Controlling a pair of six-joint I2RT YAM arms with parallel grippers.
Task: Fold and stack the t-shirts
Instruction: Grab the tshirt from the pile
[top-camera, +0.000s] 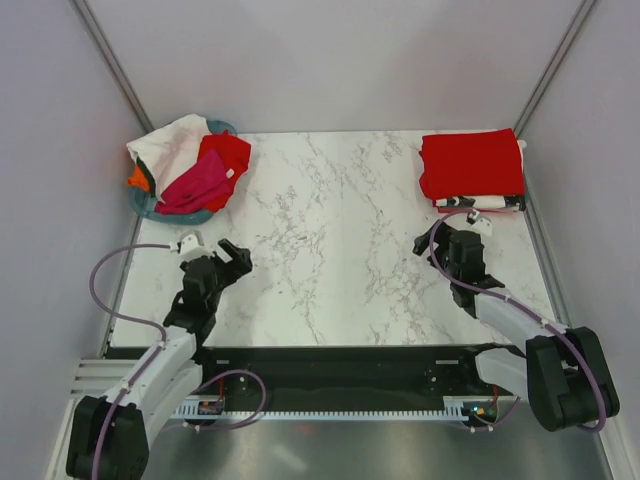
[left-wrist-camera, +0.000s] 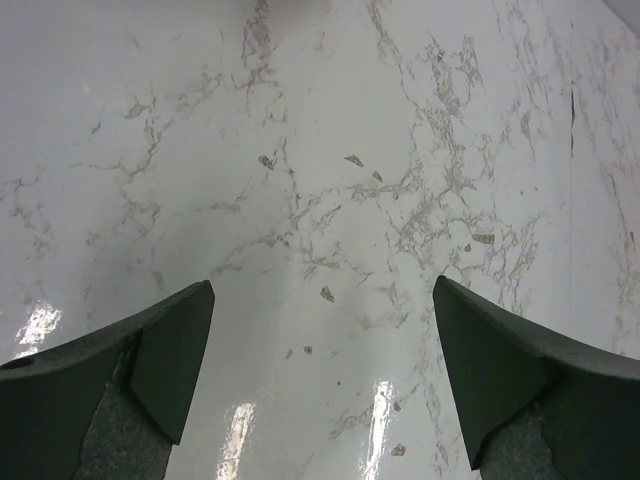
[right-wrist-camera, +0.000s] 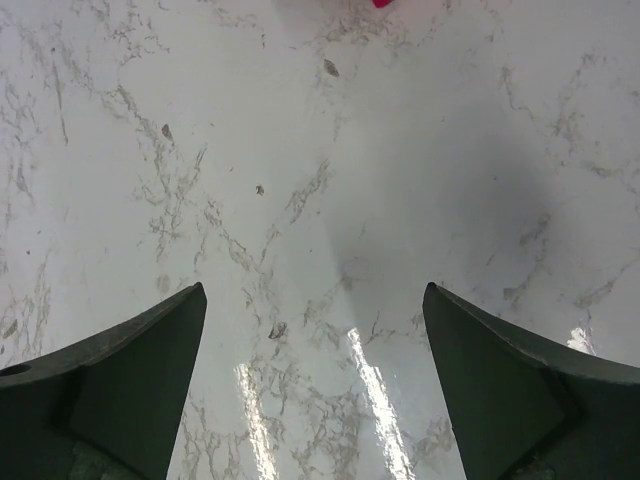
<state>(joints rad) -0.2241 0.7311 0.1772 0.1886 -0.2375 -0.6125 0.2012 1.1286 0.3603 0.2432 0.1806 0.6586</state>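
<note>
Top view, desk edges: the white marble desk (top-camera: 330, 250) is closed in by grey walls at the back and on both sides. Its near edge meets a dark strip just ahead of the arm bases.
Top view, open room: the whole middle of the desk is bare between the two arms.
Top view, left jaws: apart, holding nothing, over the near left part of the desk and pointed toward the middle.
Top view, right jaws: over the right part, just short of the folded stack. Their gap is hard to judge from above.
Top view, unfolded t-shirts: heaped in the teal basket (top-camera: 150, 208) at the far left corner, with the white t-shirt (top-camera: 170, 140), bright red t-shirt (top-camera: 228, 155), crimson-magenta t-shirt (top-camera: 195, 185) and orange t-shirt (top-camera: 137, 180).
Top view, folded stack: a folded red t-shirt (top-camera: 470, 165) lies on a black-and-white t-shirt (top-camera: 480, 203) at the far right corner, close to the right edge.
Left wrist, jaws: wide apart, with both fingertips (left-wrist-camera: 165, 350) above bare marble and nothing between them.
Right wrist, jaws: wide apart and empty over bare marble.
Right wrist, ahead: a sliver of red cloth (right-wrist-camera: 382, 3) at the top edge. I cannot tell which shirt it is.
</note>
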